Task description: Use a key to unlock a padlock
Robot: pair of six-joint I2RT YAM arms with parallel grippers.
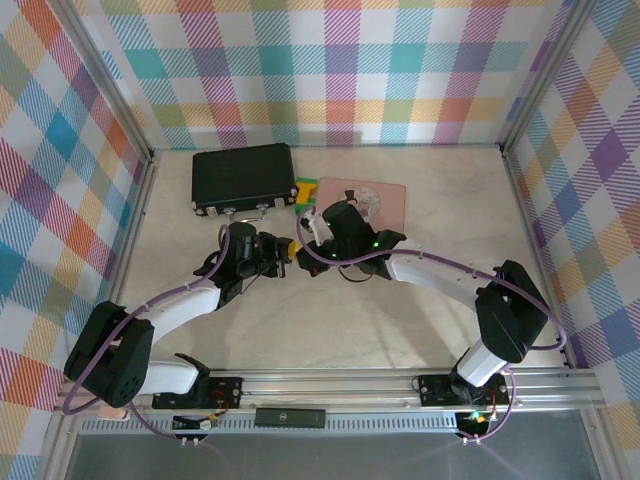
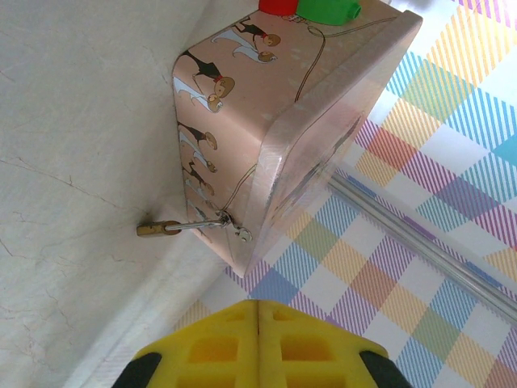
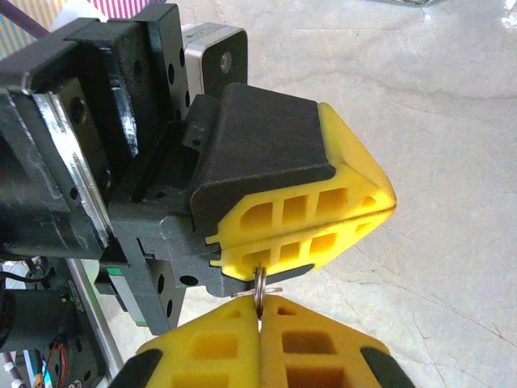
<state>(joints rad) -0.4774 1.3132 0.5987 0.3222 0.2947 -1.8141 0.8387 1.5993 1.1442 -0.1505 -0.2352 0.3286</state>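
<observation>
Tiny brass padlock (image 2: 157,229) hooked to side of pink tin box (image 2: 266,121), body lying on table (image 2: 81,121). Likely light, rigid, slick, free to swing; best pinched across brass body, not thin shackle (image 2: 198,225). Left gripper (image 2: 258,305) fully closed, nothing seen between pads. Right gripper (image 3: 260,301) clamped on key ring (image 3: 260,281).

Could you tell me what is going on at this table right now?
The two arms meet near the pink tin box. The right hand is shut on a small metal key ring. The left hand, also shut, sits right against that ring, but whether it grips it is unclear. The padlock hangs from the box's clasp, untouched, with no key in it.
</observation>
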